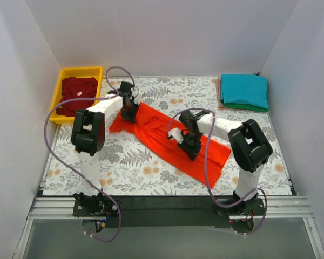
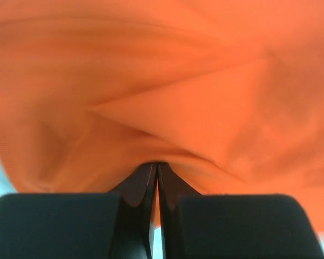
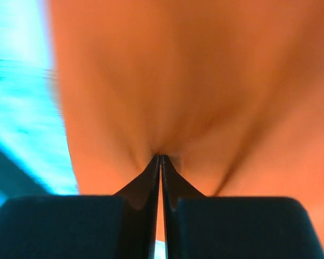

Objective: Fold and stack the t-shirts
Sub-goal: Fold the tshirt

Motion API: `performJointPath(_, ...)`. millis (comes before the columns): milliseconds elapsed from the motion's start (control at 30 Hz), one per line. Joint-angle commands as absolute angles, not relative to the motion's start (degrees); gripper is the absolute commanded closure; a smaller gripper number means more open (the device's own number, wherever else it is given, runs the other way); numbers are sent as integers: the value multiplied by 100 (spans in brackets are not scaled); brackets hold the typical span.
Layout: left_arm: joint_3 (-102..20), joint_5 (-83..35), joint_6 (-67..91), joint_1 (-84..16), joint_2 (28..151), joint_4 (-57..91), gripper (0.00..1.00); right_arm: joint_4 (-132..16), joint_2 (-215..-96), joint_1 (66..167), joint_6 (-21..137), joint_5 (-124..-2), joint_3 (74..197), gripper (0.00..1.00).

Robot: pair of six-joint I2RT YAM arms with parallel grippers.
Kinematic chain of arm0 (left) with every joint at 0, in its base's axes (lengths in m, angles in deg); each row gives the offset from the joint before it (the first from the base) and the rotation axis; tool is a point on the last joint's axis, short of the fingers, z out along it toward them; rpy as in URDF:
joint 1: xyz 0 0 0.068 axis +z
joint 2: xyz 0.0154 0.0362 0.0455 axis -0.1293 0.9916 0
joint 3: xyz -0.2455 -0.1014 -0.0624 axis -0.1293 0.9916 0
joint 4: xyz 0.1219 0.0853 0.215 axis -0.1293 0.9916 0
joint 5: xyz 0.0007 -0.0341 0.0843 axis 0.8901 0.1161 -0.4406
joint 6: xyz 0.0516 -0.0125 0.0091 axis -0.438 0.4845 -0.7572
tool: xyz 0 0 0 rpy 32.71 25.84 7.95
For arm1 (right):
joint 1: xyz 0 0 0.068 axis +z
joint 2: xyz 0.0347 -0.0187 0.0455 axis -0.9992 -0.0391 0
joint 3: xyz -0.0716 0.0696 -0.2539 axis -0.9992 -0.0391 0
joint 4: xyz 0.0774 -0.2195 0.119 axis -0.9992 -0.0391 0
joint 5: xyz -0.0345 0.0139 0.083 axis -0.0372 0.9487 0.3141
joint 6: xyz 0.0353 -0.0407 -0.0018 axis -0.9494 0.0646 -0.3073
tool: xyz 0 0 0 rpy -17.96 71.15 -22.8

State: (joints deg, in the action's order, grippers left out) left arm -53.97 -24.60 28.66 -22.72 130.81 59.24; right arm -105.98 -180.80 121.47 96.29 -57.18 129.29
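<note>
An orange-red t-shirt (image 1: 164, 140) lies spread diagonally across the floral cloth. My left gripper (image 1: 130, 114) is down on its upper left end, shut on a pinch of the orange cloth (image 2: 167, 97). Over the shirt's middle, my right gripper (image 1: 190, 144) is shut on a fold of the same cloth (image 3: 194, 91). In both wrist views the jaws meet with orange fabric pulled tight between their tips. A dark maroon t-shirt (image 1: 78, 95) lies crumpled in the yellow bin. A folded teal t-shirt (image 1: 244, 89) sits on a green one (image 1: 249, 107) at the back right.
The yellow bin (image 1: 62, 75) stands at the back left, off the cloth's corner. White walls enclose the table on three sides. The floral table cloth (image 1: 124, 162) shows bare in front of the shirt.
</note>
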Motion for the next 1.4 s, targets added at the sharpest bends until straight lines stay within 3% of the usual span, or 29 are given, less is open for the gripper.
performJointPath(0, -7752, -2713, 2227, -2132, 14371, 6175, 99, -11045, -17930, 13484, 9899, -4196, 12648, 90)
performJointPath(33, -9081, -2486, 2244, -2132, 14783, 6578, 96, -11134, -17703, 13643, 9934, -3680, 12831, 89)
performJointPath(133, -10104, -2326, 2315, -2132, 14894, 6810, 84, -11240, -17359, 13663, 9838, -3437, 13526, 84)
performJointPath(267, -8400, -2142, 2490, -2114, 13860, 5889, 74, -11205, -17401, 13005, 9785, -3726, 13975, 83)
performJointPath(467, -7013, -1588, 3079, -2105, 13197, 5483, 78, -10907, -18271, 12065, 9215, -3736, 14336, 86)
performJointPath(733, -4888, 64, 3352, -2105, 12134, 5026, 78, -10107, -19140, 11755, 8292, -4053, 15213, 86)
performJointPath(967, -4357, 301, 3536, -2096, 12045, 4596, 79, -9870, -19669, 11466, 7765, -3675, 16198, 86)
performJointPath(1367, -5069, 338, 4002, -2096, 13125, 4384, 79, -9360, -21013, 11105, 7430, -3762, 17236, 87)
